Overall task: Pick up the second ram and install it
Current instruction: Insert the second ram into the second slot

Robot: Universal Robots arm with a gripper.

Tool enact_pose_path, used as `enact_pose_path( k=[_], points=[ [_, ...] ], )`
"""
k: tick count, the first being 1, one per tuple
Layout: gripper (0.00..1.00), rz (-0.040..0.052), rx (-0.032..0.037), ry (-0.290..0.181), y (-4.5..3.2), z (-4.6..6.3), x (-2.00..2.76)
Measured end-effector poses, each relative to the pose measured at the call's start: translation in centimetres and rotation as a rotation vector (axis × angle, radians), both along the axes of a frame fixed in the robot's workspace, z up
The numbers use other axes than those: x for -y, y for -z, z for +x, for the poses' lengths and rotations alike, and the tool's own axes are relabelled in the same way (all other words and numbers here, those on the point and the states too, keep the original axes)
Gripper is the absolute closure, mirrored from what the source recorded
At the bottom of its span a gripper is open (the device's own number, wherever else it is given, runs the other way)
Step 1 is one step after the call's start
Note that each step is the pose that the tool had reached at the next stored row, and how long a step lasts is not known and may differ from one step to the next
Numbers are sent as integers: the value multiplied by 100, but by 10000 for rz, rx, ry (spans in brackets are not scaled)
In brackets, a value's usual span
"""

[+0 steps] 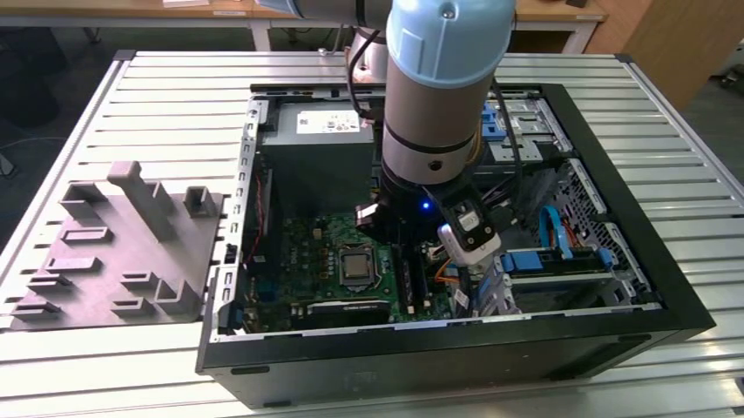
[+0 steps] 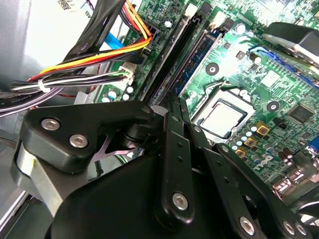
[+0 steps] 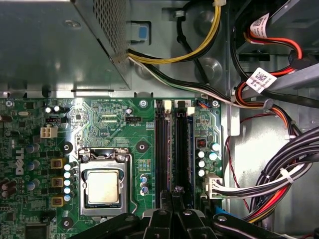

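Observation:
My gripper [image 3: 175, 191] hangs low inside the open computer case [image 1: 465, 348], and its two thin fingers look pressed together. The tips are over the middle of the memory slots [image 3: 174, 149] on the green motherboard [image 1: 331, 261]. In the second wrist view the gripper [image 2: 175, 102] points at the same black and blue slots [image 2: 184, 50]. A dark narrow strip, probably the second ram [image 3: 175, 144], runs in line with the slots straight out from the fingertips. I cannot tell whether it is pinched or seated. In the exterior view the arm's wrist [image 1: 430, 187] covers that spot.
The silver processor socket [image 3: 102, 184] lies beside the slots. Bundled cables [image 3: 279, 184] crowd the other side, with orange and yellow wires [image 2: 99, 55] close by. A metal power supply box [image 1: 314, 148] fills the case's far end. A grey fixture [image 1: 117, 252] stands on the slatted table.

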State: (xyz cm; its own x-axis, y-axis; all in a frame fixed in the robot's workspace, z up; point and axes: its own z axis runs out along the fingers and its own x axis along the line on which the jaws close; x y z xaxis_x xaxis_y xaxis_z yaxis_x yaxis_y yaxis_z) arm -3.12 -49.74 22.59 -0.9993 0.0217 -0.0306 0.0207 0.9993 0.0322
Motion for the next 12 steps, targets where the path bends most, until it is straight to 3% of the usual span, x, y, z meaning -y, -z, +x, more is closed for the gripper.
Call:
enact_pose_path(
  k=[12],
  points=[
    [89, -10, 0, -27, 7, -2, 0]
  ],
)
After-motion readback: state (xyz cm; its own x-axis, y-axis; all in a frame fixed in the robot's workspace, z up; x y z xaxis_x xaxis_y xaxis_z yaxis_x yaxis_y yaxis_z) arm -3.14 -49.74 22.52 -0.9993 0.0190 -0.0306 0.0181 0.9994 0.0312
